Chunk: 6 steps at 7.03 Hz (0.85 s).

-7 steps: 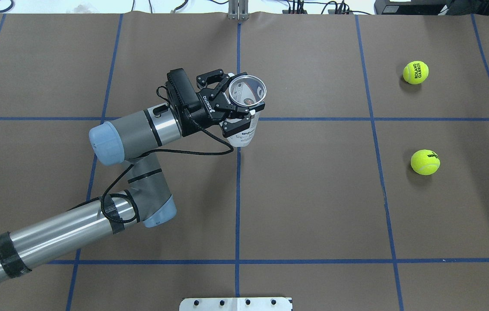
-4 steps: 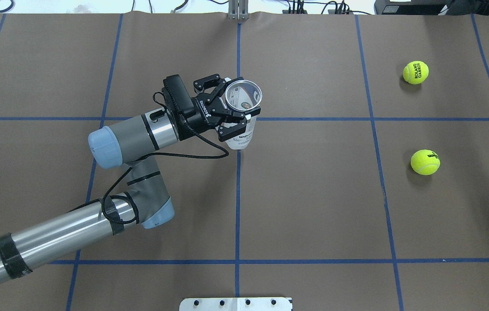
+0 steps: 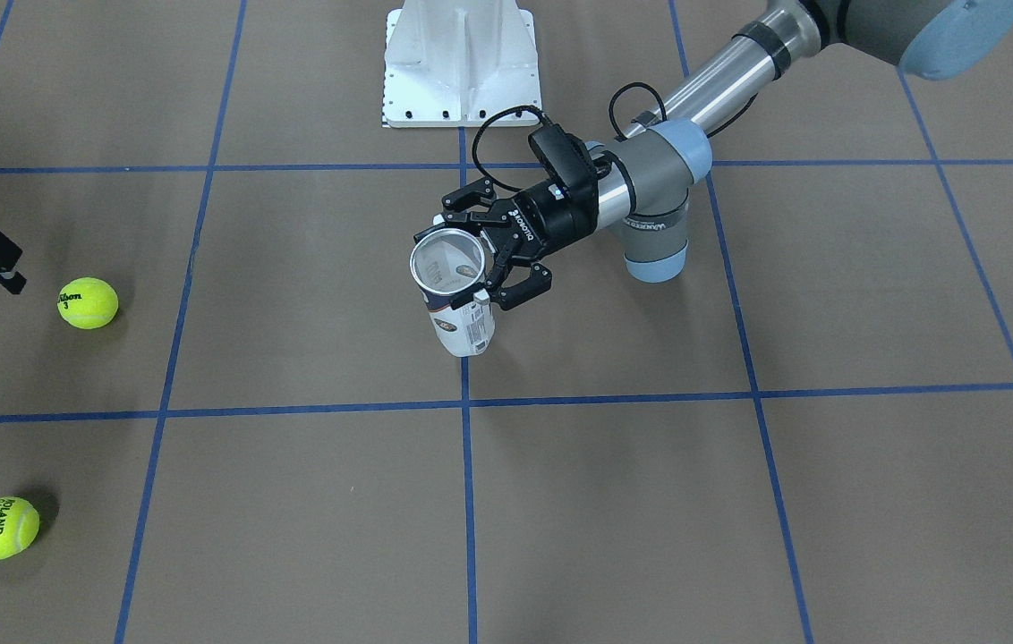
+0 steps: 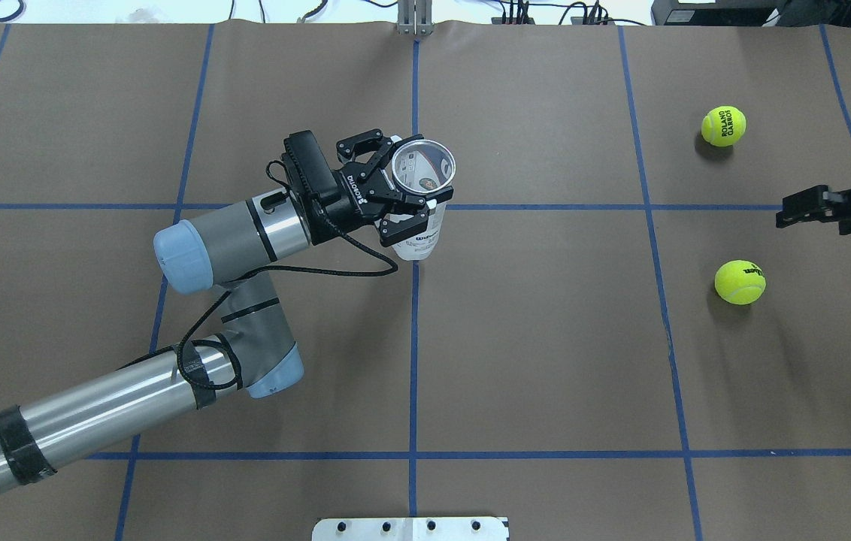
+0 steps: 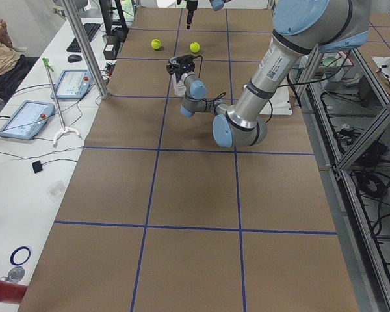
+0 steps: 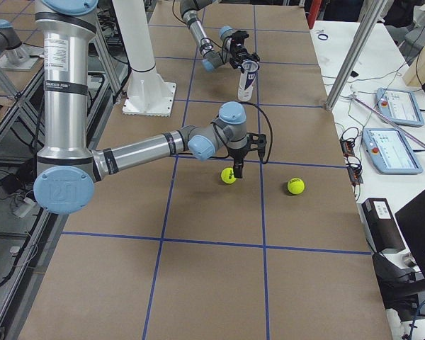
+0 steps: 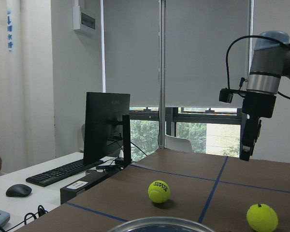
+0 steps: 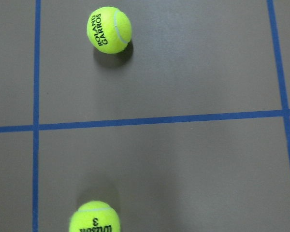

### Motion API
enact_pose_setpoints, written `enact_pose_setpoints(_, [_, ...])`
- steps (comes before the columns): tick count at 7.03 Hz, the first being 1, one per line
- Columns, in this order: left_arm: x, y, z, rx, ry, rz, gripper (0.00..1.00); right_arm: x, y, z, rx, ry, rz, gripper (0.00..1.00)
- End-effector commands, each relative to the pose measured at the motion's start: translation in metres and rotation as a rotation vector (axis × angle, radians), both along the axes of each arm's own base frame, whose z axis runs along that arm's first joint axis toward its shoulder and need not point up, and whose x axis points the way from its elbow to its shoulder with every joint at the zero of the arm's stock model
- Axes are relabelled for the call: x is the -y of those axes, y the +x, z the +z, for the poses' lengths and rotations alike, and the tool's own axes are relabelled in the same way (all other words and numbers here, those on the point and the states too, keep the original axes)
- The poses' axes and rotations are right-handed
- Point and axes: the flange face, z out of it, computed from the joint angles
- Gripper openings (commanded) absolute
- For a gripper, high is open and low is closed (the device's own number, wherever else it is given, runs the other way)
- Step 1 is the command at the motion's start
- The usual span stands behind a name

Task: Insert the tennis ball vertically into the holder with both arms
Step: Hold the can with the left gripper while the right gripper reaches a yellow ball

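Finds holder (image 4: 423, 167) upright, clamped below rim in left tool (image 4: 407, 180). Notes Wilson ball (image 4: 740, 282) and Roland Garros ball (image 4: 723, 125) on counter (image 4: 546, 338), well apart from holder. Sees right tool (image 4: 790, 214) open and empty.

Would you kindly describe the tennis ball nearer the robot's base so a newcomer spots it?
On the brown table, look to the robot's right side, where two yellow balls lie apart. Take the nearer ball, by the right tool: it says Wilson 3, whereas the farther ball reads Roland Garros.
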Motion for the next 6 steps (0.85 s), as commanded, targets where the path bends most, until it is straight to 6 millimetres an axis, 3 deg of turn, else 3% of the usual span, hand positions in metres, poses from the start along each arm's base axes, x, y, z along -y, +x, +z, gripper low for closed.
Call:
enact_pose_setpoints(1, [0.0,0.0,0.0,0.001,-0.001,0.0,0.84,-0.024,-0.044,0.016,-0.026,0.05,-0.023,1.0])
enact_pose_setpoints(4, [0.0,0.001,0.001,0.003,-0.002,0.0,0.84,-0.043,-0.079,0.03,-0.059,0.047,0.001,1.0])
enact_pose_setpoints(6, [0.0,0.001,0.001,0.003,-0.001,0.001,0.84,-0.047,-0.091,0.044,-0.096,0.047,-0.008,1.0])
